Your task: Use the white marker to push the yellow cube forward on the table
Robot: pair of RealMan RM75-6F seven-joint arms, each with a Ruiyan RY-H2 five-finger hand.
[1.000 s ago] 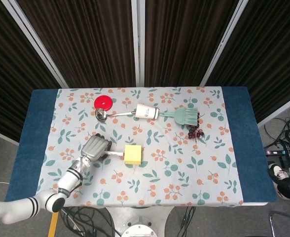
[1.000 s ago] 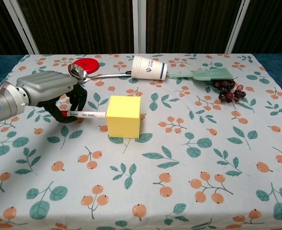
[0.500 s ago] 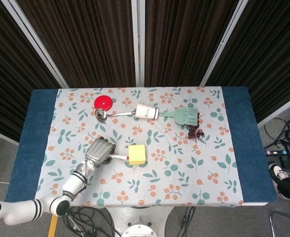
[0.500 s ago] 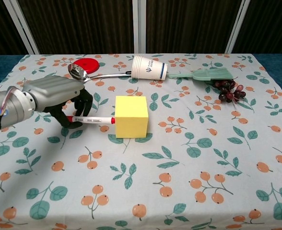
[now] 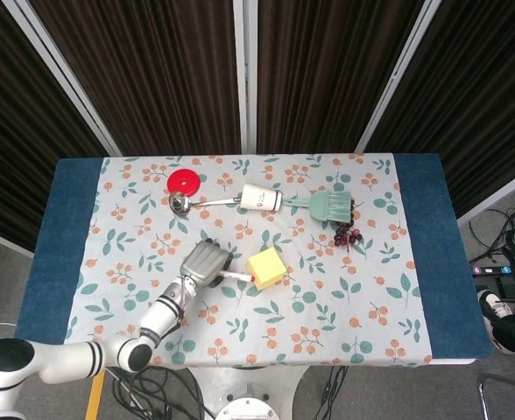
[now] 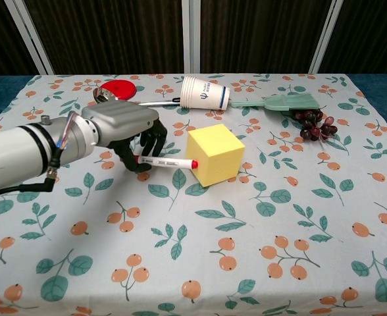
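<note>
In the head view the counter [image 5: 424,262] fills the middle of the frame, and a paper cup [image 5: 262,198] lies on its side in the upper centre; what it holds cannot be seen from here. Below centre, the left robot hand [image 5: 205,262] grips the marker [image 5: 238,276], whose tip meets the cube [image 5: 267,267], which sits skewed to the counter's edges. A ladle [image 5: 198,203] lies beside a red disc [image 5: 183,182] left of the cup, and a green brush [image 5: 323,206] with dark grapes [image 5: 346,234] lies to its right. At the lower right edge only a sliver of the right arm shows; the right robot hand is out of sight. In the chest view the cup's [image 6: 205,91] mouth faces left, its inside hidden. The left robot hand's [image 6: 129,131] fingers [image 6: 155,140] curl over the marker [image 6: 167,160], its red tip against the cube's [image 6: 214,154] left face at centre. The ladle's [image 6: 137,100] bowl and the disc [image 6: 119,88] are partly hidden behind the hand.
</note>
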